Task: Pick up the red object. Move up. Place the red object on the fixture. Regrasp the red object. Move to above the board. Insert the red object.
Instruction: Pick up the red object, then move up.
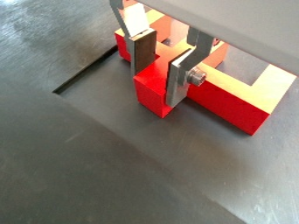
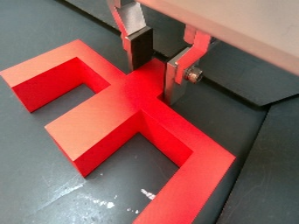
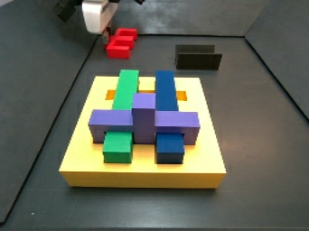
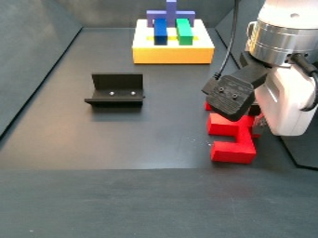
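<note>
A: In a wrist view, how do the fingers (image 1: 166,72) stand?

B: They are low over the red object (image 1: 239,98), one silver plate with its dark pad on each side of the central stem. The gap is narrow and only the stem fills it. The plates lie against the red faces, so it looks like a grip, but the piece rests on the dark floor (image 1: 82,166). The red piece is blocky, with flat faces and sharp edges, matte plastic as it seems.

A: And the next wrist view?

B: The same. The fingers (image 2: 158,57) stand on the two sides of the stem of the red object (image 2: 111,118). One plate carries a small round screw. The crossbar and the two short legs lie flat on the floor (image 2: 47,188), which is dark and a little scratched.

A: What does a side view give?

B: The board (image 3: 145,162) is a thick yellow slab with green, blue and purple blocks. Behind it stands the fixture (image 3: 200,59), dark and box-like. The red object (image 3: 121,39) lies far behind, beside the fixture but apart from it, under the white arm.

A: And the last side view?

B: The fingers (image 4: 231,110) are hidden behind the black wrist part, so their opening I cannot tell there. The red object (image 4: 233,139) lies under them. The fixture (image 4: 115,90) is well apart, the board (image 4: 174,46) far behind.
</note>
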You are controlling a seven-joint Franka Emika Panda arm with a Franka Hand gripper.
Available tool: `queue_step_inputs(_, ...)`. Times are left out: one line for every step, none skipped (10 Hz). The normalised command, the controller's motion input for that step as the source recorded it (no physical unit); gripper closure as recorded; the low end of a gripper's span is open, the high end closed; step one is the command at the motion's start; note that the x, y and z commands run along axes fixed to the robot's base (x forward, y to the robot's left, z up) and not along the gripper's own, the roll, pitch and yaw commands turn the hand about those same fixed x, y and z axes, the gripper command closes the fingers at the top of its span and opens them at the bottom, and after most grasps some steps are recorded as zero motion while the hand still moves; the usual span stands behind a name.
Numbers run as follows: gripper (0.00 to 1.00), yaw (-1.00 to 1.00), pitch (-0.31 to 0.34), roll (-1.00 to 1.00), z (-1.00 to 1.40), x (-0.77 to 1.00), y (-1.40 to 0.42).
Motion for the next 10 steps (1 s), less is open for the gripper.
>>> queue_step_inputs(1.00, 0.00, 0.000, 0.00, 0.00, 0.00, 0.00)
queue_step_inputs(1.00, 0.00, 0.000, 0.00, 0.00, 0.00, 0.00)
queue_step_inputs(1.00, 0.00, 0.000, 0.00, 0.00, 0.00, 0.00)
queue_step_inputs(1.00, 0.00, 0.000, 0.00, 0.00, 0.00, 0.00)
queue_step_inputs(1.00, 0.00, 0.000, 0.00, 0.00, 0.00, 0.00)
queue_step_inputs(1.00, 0.00, 0.000, 0.00, 0.00, 0.00, 0.00)
queue_step_inputs(1.00, 0.00, 0.000, 0.00, 0.00, 0.00, 0.00)
queue_step_inputs(1.00, 0.00, 0.000, 0.00, 0.83, 0.00, 0.00)
queue_step_inputs(1.00, 0.03, 0.023, -0.01, 0.81, -0.05, -0.02)
queue_step_inputs(1.00, 0.03, 0.065, 0.01, 0.67, -0.09, -0.03)
